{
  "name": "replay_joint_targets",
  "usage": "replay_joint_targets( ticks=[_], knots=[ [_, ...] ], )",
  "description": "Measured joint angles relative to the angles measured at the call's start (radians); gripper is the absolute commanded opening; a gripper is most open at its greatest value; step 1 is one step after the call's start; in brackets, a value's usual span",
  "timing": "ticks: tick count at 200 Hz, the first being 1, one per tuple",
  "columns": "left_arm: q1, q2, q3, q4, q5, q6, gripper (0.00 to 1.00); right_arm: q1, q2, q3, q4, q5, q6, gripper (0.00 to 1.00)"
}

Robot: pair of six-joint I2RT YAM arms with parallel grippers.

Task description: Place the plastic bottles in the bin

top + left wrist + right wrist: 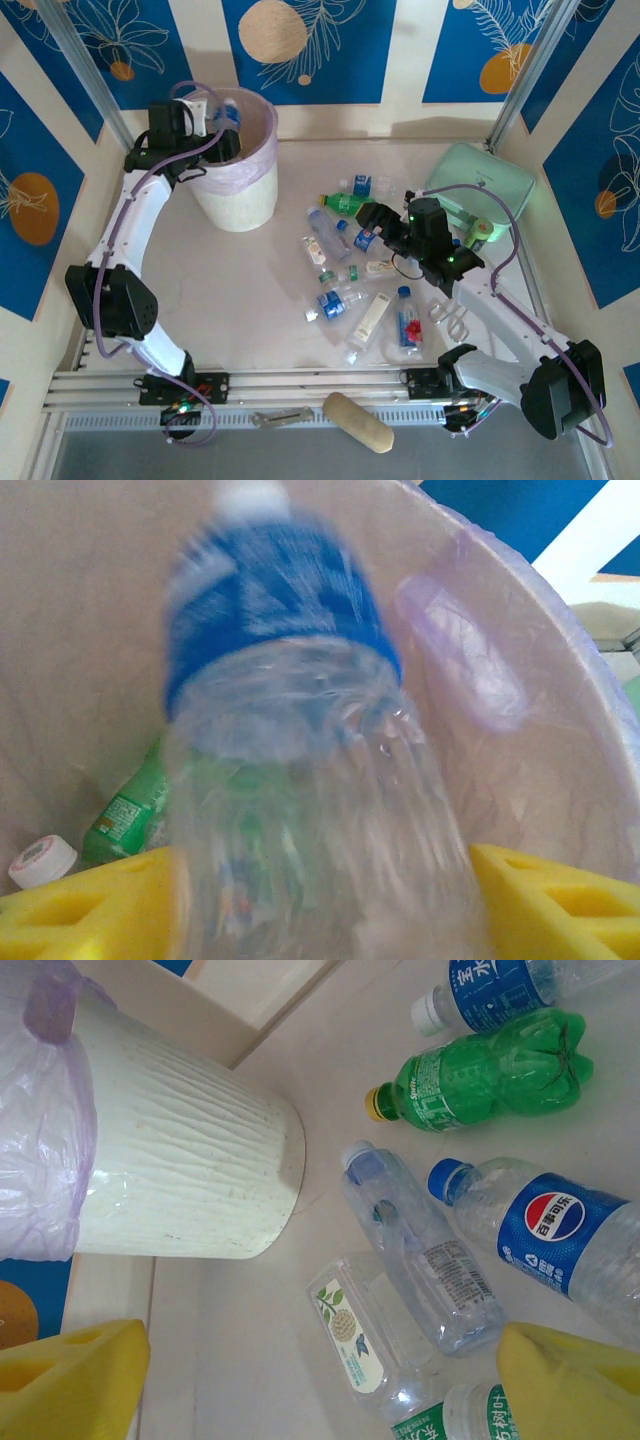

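Over the mouth of the bin my left gripper has its yellow fingers spread, and a clear blue-labelled plastic bottle sits blurred between them, cap pointing up from the pink liner. A green bottle and a white cap lie inside. My right gripper hangs open over the scattered bottles: a green one, a Pepsi one, a clear one and a cream-labelled one. The bin's wall stands to their left.
A mint-green pouch lies at the back right, behind the right arm. More bottles are spread across the table's middle right. A tan oblong object and a small tool rest on the front rail.
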Motion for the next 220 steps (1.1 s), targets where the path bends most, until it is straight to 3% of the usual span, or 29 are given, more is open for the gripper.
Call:
replay_joint_targets(
  ticks=[30, 71, 101, 132, 170, 220],
  knots=[
    [0.000, 0.000, 0.010, 0.000, 0.007, -0.013, 1.00, 0.004, 0.000, 0.000, 0.000, 0.000, -0.003, 0.91],
    [0.000, -0.017, 0.012, 0.002, 0.015, -0.026, 1.00, 0.032, 0.053, 0.020, -0.012, -0.001, -0.031, 0.91],
    [0.000, -0.139, -0.068, 0.045, 0.027, -0.063, 1.00, 0.088, 0.159, 0.108, -0.056, -0.005, -0.089, 0.91],
    [0.000, -0.349, -0.233, 0.159, 0.041, -0.130, 1.00, 0.163, 0.307, 0.259, -0.117, -0.007, -0.161, 0.90],
    [0.000, -0.620, -0.576, 0.350, 0.071, -0.274, 1.00, 0.266, 0.546, 0.497, -0.243, 0.044, -0.262, 0.90],
    [0.000, -0.848, -0.876, 0.350, 0.064, -0.365, 1.00, 0.341, 0.785, 0.716, -0.427, 0.163, -0.363, 0.90]
  ],
)
